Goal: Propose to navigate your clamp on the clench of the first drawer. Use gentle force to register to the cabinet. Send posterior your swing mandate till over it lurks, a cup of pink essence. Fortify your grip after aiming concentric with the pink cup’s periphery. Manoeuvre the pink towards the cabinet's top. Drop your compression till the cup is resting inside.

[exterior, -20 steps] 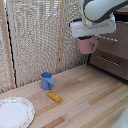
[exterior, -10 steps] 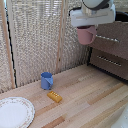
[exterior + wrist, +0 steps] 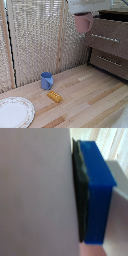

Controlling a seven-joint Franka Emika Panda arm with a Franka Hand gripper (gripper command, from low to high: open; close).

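- The small dusty-pink mug (image 3: 83, 22) hangs high in the air, just off the top corner of the large dark brown wooden chest of drawers (image 3: 111, 46), carried clear of its front so it can go over the edge.
- In the wrist view, a blue finger pad (image 3: 97, 188) of the white arm's two-fingered gripper (image 3: 88, 14) presses flat on the mug's pink wall, so the jaws are probably clamped on it.
- Below, open room: the blue mug (image 3: 46, 80) and yellow block (image 3: 54, 96) stand close together.

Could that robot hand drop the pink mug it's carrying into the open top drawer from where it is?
Probably not. The pink cup hangs in the gripper just off the cabinet, beside the first drawer, which looks pulled open, though nothing visible blocks the way.
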